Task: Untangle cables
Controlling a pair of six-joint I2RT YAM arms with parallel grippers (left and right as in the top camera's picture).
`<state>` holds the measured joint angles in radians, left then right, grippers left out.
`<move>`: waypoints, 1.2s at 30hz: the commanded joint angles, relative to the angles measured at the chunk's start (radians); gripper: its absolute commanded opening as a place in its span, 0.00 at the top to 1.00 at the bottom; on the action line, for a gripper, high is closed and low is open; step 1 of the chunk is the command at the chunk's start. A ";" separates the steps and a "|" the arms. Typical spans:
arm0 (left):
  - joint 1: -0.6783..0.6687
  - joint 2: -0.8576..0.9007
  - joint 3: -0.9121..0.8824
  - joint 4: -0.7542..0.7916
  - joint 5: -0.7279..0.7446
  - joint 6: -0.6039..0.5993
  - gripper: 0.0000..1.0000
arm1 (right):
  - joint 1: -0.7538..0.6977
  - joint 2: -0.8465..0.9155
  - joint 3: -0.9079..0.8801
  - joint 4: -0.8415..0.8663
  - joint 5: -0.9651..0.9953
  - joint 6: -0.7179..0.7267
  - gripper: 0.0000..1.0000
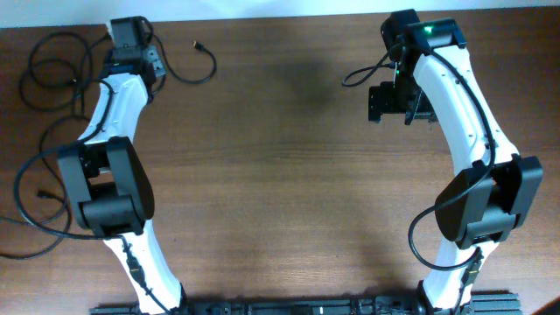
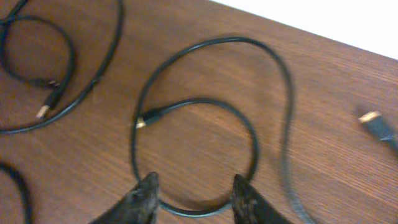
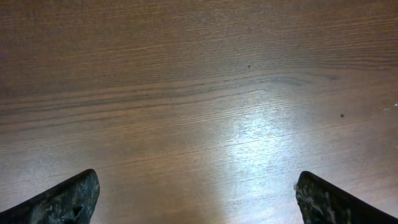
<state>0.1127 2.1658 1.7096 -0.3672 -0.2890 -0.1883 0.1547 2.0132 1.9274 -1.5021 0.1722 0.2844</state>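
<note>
Three thin black cables lie at the table's left. One forms loops (image 1: 54, 59) at the far left corner. One curves with a plug end (image 1: 206, 54) to the right of my left gripper (image 1: 131, 42). One loops by the left edge (image 1: 35, 199). In the left wrist view my left gripper (image 2: 197, 186) is open, its fingertips straddling the lower arc of a cable loop (image 2: 252, 134) with a light-tipped plug (image 2: 144, 119). Another plug (image 2: 47, 107) lies left and one (image 2: 375, 123) lies right. My right gripper (image 1: 395, 103) (image 3: 198, 193) is open and empty over bare wood.
The table's far edge (image 2: 323, 31) runs just beyond the cable loop. The wooden tabletop (image 1: 280, 175) stretches between the two arms. A thicker black wire (image 1: 360, 75) hangs from the right arm.
</note>
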 commanded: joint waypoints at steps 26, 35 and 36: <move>-0.019 -0.562 0.012 -0.517 0.384 0.087 0.01 | -0.005 -0.006 0.000 0.016 -0.094 0.003 0.01; -0.019 -0.562 0.011 -0.559 0.390 0.088 0.01 | 0.031 -0.208 0.027 -0.159 -0.229 0.042 0.01; -0.019 -0.562 0.011 -0.559 0.390 0.088 0.01 | 0.050 -0.259 0.026 -0.173 -0.227 0.041 0.02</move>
<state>0.0917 1.6020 1.7245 -0.9272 0.0906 -0.1051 0.1631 1.9137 1.9331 -1.6516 -0.0391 0.3096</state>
